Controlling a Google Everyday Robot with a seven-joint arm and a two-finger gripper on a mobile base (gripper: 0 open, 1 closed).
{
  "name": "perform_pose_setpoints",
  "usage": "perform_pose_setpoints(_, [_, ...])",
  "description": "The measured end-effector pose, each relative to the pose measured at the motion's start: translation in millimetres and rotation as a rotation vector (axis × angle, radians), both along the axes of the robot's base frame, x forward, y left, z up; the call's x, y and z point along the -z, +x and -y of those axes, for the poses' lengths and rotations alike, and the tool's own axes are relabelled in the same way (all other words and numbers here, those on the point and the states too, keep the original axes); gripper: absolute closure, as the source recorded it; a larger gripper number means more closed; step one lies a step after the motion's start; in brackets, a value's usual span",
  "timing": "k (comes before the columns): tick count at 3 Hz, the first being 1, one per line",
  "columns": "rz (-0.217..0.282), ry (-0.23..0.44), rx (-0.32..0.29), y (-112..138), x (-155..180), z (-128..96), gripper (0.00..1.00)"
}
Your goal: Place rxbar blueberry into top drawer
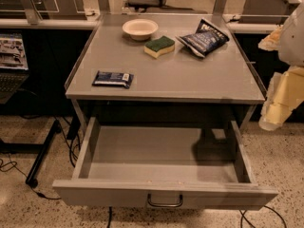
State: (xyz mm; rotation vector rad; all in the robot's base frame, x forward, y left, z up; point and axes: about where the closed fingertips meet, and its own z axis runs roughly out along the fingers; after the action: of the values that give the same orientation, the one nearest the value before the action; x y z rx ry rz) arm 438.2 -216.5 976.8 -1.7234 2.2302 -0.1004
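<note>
One rxbar blueberry (113,78) lies flat on your bench (190,77), well left of the hand (278,102); top drawer (118,194) stands open, below-left of it. Hand open or closed: open.

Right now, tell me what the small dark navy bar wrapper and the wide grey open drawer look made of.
Small flat navy rxbar blueberry wrapper: probably plastic film, thin, printed. Wide grey top drawer: seemingly painted sheet metal, matte, thin walls; bright metal handle. The gripper hangs beyond the table's right edge.
</note>
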Motion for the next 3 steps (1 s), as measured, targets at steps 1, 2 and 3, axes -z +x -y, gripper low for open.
perform_pose_setpoints(1, [0.003,0.012,-0.001,0.2,1.6,-1.1,0.0])
perform_pose_setpoints(2, [0.024,0.114,-0.007,1.0,14.8,-10.5,0.0])
perform_pose_setpoints(3, [-0.001,0.311,0.097,0.8,57.0,-20.9,0.0])
